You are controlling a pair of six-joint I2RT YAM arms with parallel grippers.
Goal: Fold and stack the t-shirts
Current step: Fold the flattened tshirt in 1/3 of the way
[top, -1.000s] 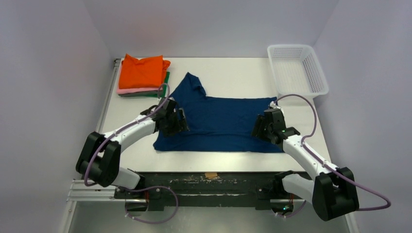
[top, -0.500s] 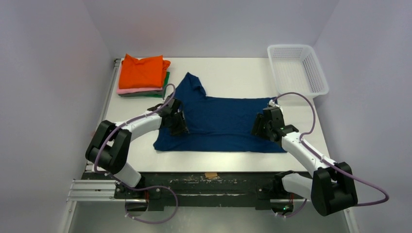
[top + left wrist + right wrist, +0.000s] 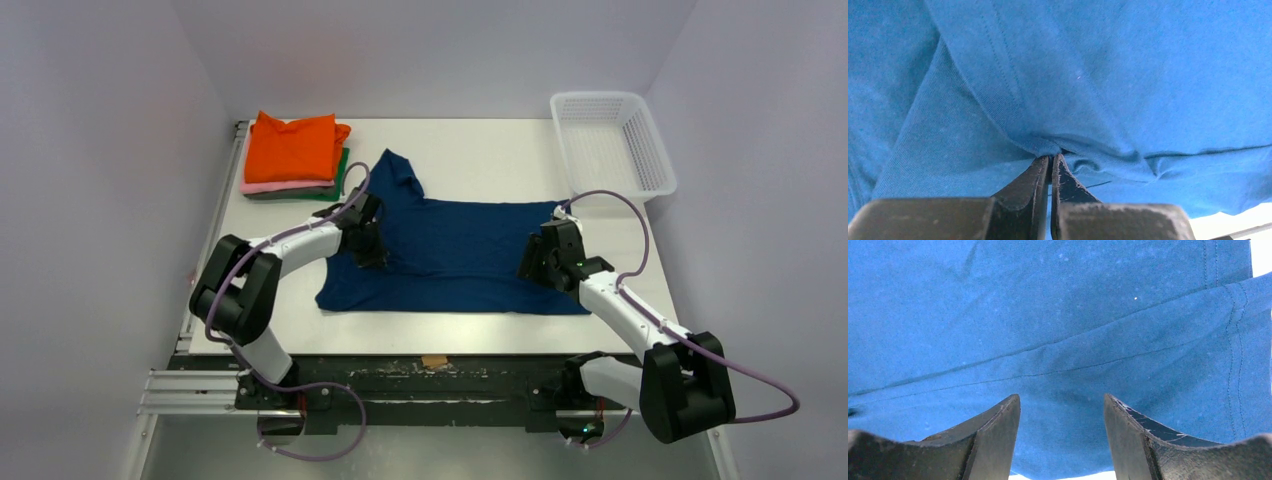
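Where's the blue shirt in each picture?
Top: shirt spread across the middle of the table.
Left wrist: fills the picture; the shut left gripper pinches a fold.
Right wrist: fills the picture above the open right gripper.
Shared landmark: the white table, a sliver at each wrist view's bottom edge.

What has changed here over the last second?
The left end effector crept a little farther from its base along the navy t-shirt and pinched shut on a fold of its cloth. The right end effector stayed open over the shirt's other side; the folded stack and basket did not move.
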